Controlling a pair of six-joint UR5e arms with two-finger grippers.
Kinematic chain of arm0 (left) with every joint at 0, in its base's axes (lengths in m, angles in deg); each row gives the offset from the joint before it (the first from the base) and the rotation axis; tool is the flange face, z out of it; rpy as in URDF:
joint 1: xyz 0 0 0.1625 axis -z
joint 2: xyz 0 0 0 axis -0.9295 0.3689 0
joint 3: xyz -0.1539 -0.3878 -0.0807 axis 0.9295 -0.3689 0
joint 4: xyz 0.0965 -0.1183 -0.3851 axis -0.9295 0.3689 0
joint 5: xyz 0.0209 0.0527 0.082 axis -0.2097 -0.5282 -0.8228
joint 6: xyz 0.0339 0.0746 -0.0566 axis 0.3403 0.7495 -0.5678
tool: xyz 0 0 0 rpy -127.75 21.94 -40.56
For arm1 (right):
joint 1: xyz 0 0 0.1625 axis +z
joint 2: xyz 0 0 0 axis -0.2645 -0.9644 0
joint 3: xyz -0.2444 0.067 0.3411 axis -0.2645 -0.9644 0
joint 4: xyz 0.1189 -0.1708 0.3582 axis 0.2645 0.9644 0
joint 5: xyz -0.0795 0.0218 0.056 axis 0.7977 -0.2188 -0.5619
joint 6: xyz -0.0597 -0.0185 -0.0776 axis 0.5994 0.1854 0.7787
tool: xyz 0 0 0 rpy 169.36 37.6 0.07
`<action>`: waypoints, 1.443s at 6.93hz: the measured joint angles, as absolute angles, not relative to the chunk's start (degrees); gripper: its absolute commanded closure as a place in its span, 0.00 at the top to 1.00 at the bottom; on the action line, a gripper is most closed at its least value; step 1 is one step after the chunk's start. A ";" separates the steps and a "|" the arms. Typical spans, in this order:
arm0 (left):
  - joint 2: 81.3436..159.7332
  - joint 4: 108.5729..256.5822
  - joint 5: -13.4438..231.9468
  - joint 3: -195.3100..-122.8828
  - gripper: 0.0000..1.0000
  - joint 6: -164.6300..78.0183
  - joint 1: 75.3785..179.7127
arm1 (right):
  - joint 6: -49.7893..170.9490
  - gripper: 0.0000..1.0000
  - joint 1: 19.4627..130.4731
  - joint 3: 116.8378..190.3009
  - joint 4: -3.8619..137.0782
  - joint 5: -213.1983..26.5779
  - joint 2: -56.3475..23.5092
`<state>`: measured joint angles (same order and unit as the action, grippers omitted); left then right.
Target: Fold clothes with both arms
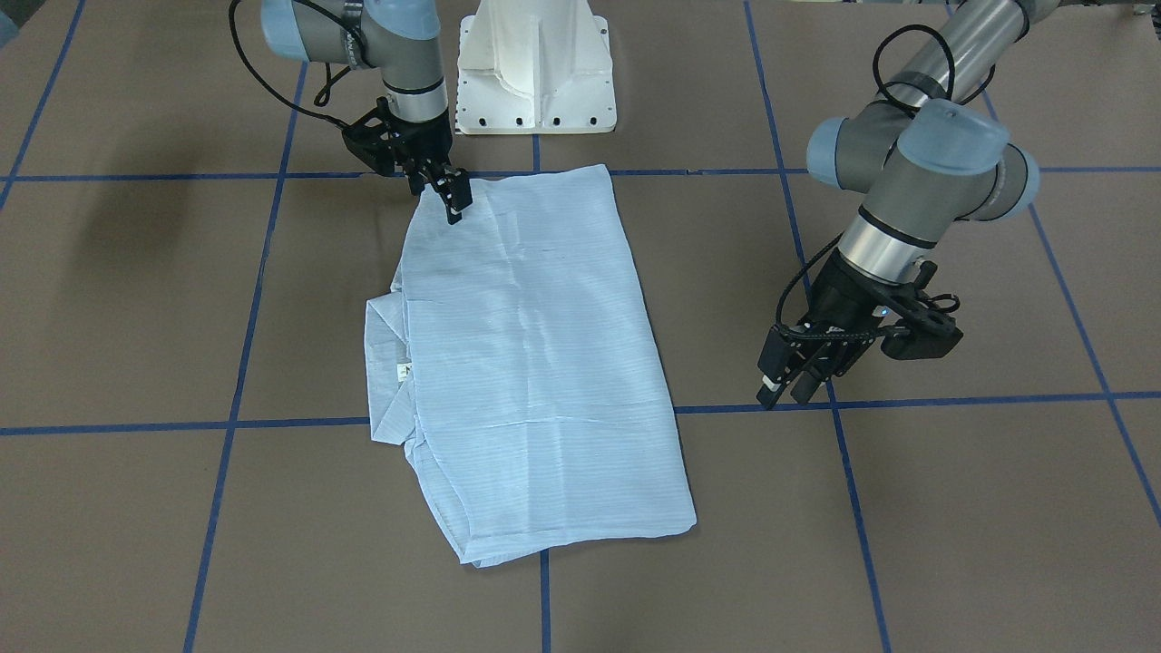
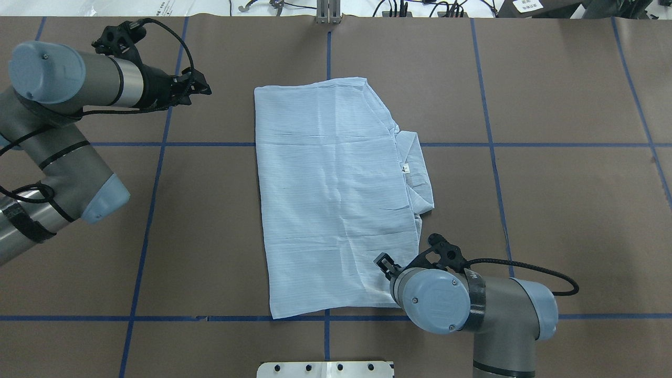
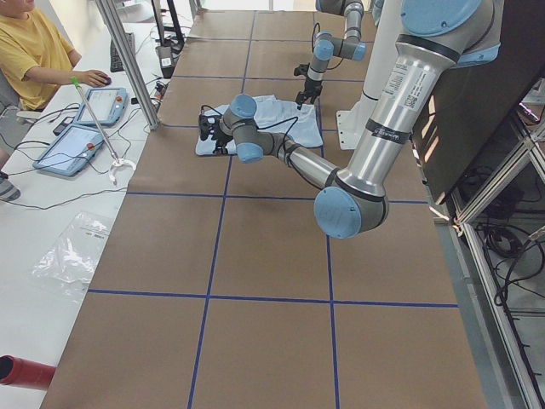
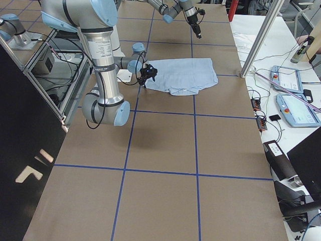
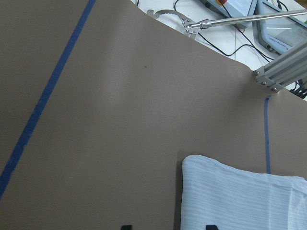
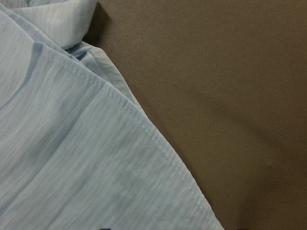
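The light blue striped shirt [image 1: 535, 363] lies flat on the brown table, folded into a long rectangle [image 2: 331, 199]. Its collar and neck label [image 2: 406, 168] stick out on one long side. My right gripper [image 1: 453, 204] hangs low over the shirt's corner nearest the robot base [image 2: 386, 261]. The right wrist view shows the shirt's hem [image 6: 144, 129] up close, with the fingertips apart, so that gripper is open. My left gripper [image 1: 787, 388] is open and empty over bare table, off the shirt's far corner [image 2: 203, 88]. The left wrist view shows that shirt corner [image 5: 230, 191].
The white pedestal base [image 1: 535, 73] stands at the table's robot side. Blue tape lines [image 2: 157, 144] grid the brown table. An aluminium post [image 3: 128, 60], tablets [image 3: 81, 141] and a seated operator [image 3: 30, 43] are beyond the far edge.
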<state>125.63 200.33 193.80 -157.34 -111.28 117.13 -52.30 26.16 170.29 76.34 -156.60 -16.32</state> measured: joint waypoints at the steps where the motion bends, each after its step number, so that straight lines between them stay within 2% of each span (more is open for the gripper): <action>1: 125.63 200.33 193.80 -157.36 0.60 -111.28 117.13 | -52.95 0.52 26.05 170.27 76.35 -156.60 -16.50; 2: 125.64 200.33 193.80 -157.38 0.60 -111.28 117.13 | -53.31 0.31 25.95 170.30 76.36 -156.63 -16.60; 3: 125.64 200.33 193.80 -157.36 0.60 -111.28 117.13 | -53.45 0.04 25.92 170.33 76.35 -156.60 -16.62; 4: 125.64 200.33 193.80 -157.34 0.60 -111.28 117.13 | -53.57 0.00 25.90 170.31 76.35 -156.59 -16.60; 10: 125.63 200.33 193.80 -157.35 0.60 -111.34 117.13 | -53.54 0.00 25.83 170.66 76.60 -156.93 -16.42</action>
